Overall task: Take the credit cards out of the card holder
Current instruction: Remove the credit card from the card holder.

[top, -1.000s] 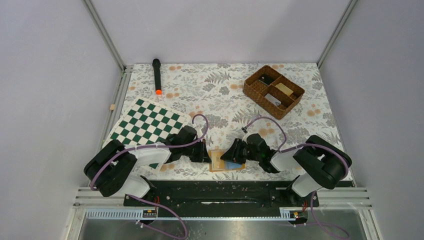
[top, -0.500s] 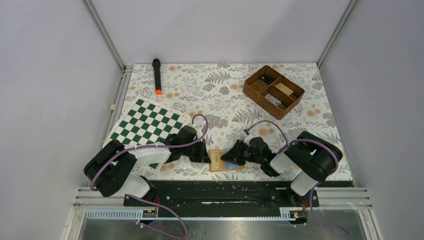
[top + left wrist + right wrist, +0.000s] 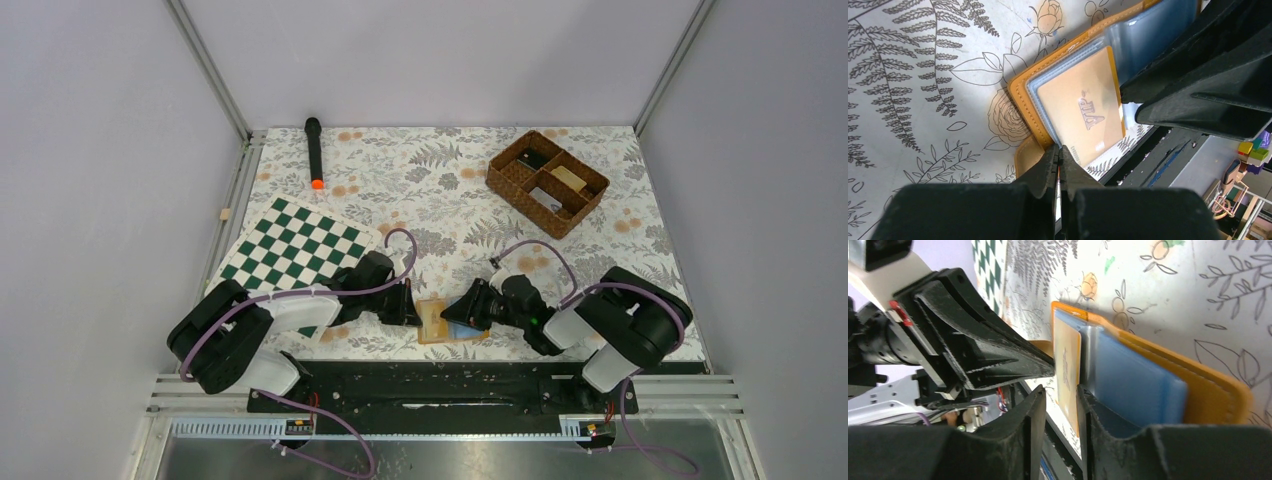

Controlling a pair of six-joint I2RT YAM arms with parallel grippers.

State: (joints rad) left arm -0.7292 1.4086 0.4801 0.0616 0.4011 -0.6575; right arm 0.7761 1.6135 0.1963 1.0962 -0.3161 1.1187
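Grippers meet at the holder (image 3: 1020, 97).
Now the left gripper (image 3: 1058, 150) is pinched tight at its edge; right gripper (image 3: 1060, 390) jaws slightly apart, beige card (image 3: 1068, 360) edge between.

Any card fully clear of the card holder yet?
No: in the right wrist view the beige card and the light blue plastic sleeve both lie on the open card holder.

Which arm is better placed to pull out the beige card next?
Right: the right claw straddles the beige card, while the left claw is shut against the card holder, apparently pinning it.
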